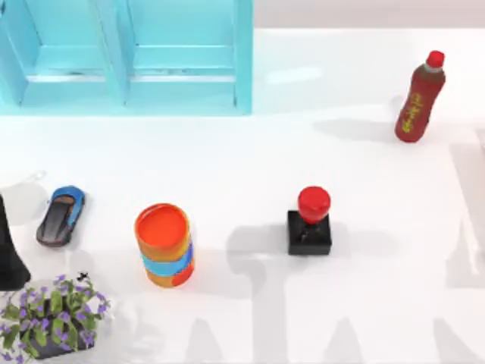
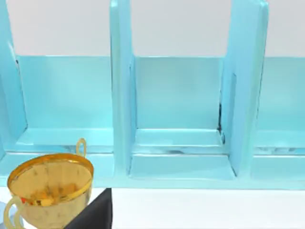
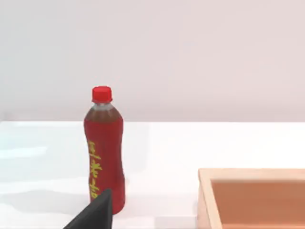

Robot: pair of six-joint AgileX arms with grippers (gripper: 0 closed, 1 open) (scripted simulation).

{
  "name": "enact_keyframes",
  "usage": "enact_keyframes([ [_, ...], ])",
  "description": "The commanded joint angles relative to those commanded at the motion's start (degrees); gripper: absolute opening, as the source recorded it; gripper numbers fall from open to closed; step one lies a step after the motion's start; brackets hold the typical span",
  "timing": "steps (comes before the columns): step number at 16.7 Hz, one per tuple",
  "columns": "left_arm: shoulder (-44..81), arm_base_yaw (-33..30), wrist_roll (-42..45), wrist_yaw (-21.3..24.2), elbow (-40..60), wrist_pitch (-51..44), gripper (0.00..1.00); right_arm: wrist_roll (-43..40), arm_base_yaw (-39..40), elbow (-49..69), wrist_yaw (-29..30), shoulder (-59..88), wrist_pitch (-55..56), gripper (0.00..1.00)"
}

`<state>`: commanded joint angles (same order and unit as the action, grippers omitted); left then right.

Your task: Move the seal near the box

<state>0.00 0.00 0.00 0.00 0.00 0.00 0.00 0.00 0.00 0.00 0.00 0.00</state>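
Note:
The seal [image 1: 311, 220], a black square block with a glossy red knob, stands upright on the white table a little right of the middle in the top view. Nothing touches it. A tan open box [image 3: 252, 198] shows at the near edge of the right wrist view, its rim cut off by the frame. A dark wedge of my right gripper [image 3: 95, 214] pokes into that view beside a red bottle [image 3: 104, 152]. A dark wedge of my left gripper [image 2: 93, 214] shows in the left wrist view, facing a blue shelf [image 2: 178, 143].
The red bottle [image 1: 419, 98] stands at the back right. An orange and blue can [image 1: 164, 244] stands left of the seal, a blue toy car [image 1: 61, 215] farther left. The blue shelf [image 1: 125, 57] fills the back left. A potted plant [image 1: 53, 315], a black shape [image 1: 9, 250] and a gold cup [image 2: 50, 191] stand at the left.

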Motion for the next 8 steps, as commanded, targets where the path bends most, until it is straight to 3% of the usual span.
enact_keyframes([
  [4, 0.0, 0.0, 0.0, 0.0, 0.0, 0.0, 1.0, 0.6, 0.59, 1.71, -0.12, 1.64, -1.07, 1.0],
  [8, 0.0, 0.0, 0.0, 0.0, 0.0, 0.0, 1.0, 4.06, 3.68, 11.48, -0.39, 11.34, -7.49, 1.0],
])
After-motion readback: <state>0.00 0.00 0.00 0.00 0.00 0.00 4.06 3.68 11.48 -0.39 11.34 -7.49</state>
